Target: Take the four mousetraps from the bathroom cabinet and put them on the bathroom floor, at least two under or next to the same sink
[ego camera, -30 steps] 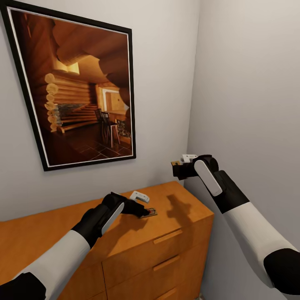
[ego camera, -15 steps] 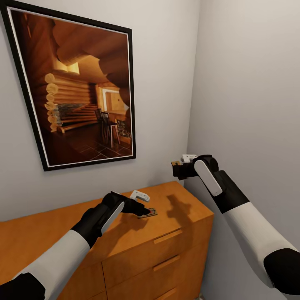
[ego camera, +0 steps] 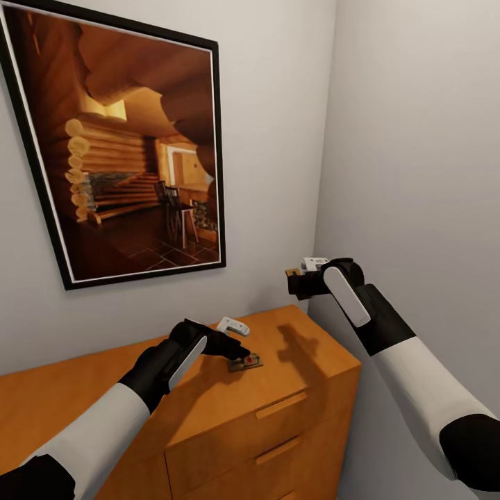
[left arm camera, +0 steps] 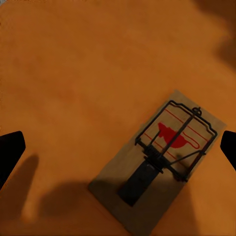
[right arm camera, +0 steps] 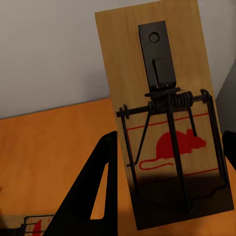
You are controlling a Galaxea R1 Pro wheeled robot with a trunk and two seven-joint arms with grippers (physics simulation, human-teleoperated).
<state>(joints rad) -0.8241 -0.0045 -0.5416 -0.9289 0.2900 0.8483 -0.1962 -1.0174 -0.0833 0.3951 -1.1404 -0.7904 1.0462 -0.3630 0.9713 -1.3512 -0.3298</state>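
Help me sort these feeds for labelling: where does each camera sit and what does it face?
Head view: on the head, facing the wall corner, picture and cabinet; both arms show.
Left wrist view: above the cabinet top, facing a lying mousetrap; left claw fingertips at the edges.
Right wrist view: along the right claw, which grips a second mousetrap.
Shared: the lying trap appears in head and left wrist views.

mousetrap [left arm camera: 162, 164] flat on cabinet [left arm camera: 78, 73], claw [left arm camera: 118, 150] spread
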